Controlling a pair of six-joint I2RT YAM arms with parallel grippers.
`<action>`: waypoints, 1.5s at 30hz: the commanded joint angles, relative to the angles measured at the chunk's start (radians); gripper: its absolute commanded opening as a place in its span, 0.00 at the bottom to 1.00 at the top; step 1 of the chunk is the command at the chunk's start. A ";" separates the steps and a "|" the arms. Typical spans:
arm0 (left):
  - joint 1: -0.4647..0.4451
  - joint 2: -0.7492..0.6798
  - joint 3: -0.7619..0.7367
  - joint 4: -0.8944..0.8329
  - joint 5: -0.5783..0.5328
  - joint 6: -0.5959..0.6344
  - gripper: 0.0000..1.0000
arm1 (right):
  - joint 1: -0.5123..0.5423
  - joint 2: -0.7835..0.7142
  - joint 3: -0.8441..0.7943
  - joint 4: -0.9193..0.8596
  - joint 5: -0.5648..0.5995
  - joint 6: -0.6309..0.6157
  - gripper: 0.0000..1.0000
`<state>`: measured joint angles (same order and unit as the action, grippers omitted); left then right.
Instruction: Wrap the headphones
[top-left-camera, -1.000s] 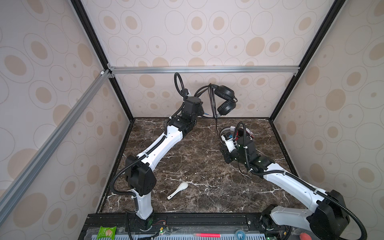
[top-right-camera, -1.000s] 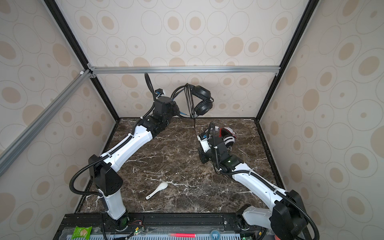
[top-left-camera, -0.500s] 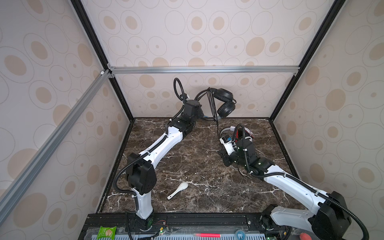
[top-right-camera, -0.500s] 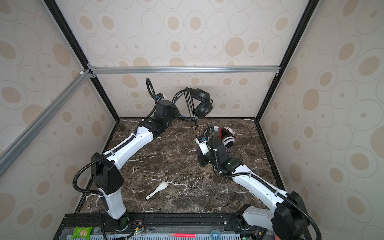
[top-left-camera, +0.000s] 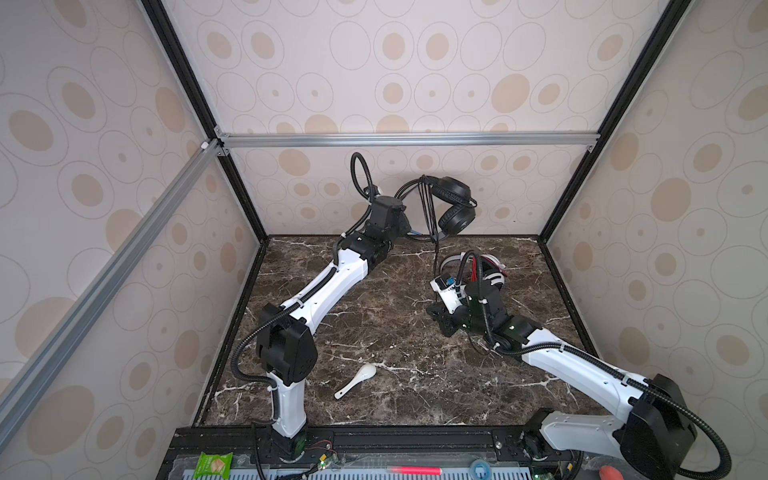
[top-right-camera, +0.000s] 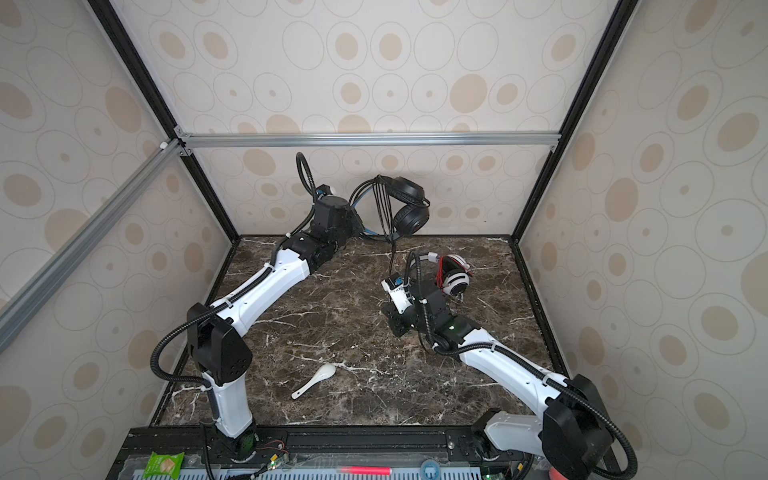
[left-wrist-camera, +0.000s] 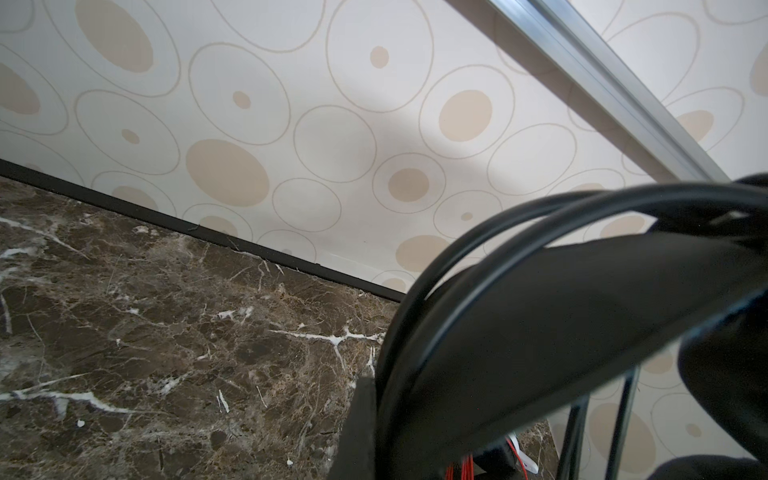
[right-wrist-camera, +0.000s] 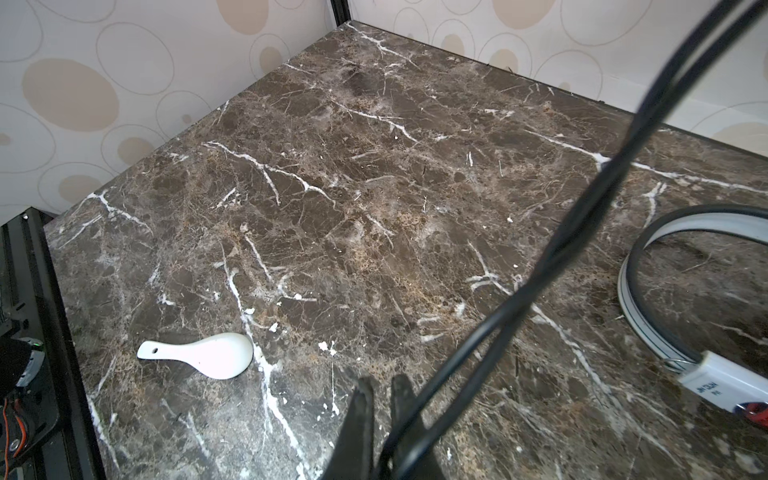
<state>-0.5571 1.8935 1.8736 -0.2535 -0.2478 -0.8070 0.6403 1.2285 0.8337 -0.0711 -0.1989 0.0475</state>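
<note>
While the left gripper (top-left-camera: 406, 229) clamps the all-black over-ear headphones (top-left-camera: 455, 203) aloft by their headband, their thin black cable (right-wrist-camera: 575, 224) drops to the right gripper (right-wrist-camera: 381, 395), pinched shut on it over the brown marble table (top-left-camera: 374, 324)

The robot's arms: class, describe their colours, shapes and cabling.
The left arm and right arm have rounded white link shells joined by black joint housings. A black ribbed conduit loops outside each, held by white ties. A green light glows on the right arm. The right hand is dark and narrow.
</note>
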 joint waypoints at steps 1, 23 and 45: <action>0.014 -0.023 0.075 0.098 -0.034 -0.093 0.00 | 0.016 0.010 -0.013 -0.015 -0.050 -0.010 0.00; -0.049 -0.082 -0.205 0.119 -0.128 0.488 0.00 | 0.033 0.109 0.489 -0.333 0.009 -0.221 0.00; -0.056 -0.294 -0.490 0.096 0.007 0.564 0.00 | -0.071 0.333 0.819 -0.525 0.239 -0.360 0.00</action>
<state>-0.6090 1.6379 1.3857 -0.1616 -0.2897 -0.2710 0.5850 1.5509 1.6066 -0.6197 -0.0277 -0.2722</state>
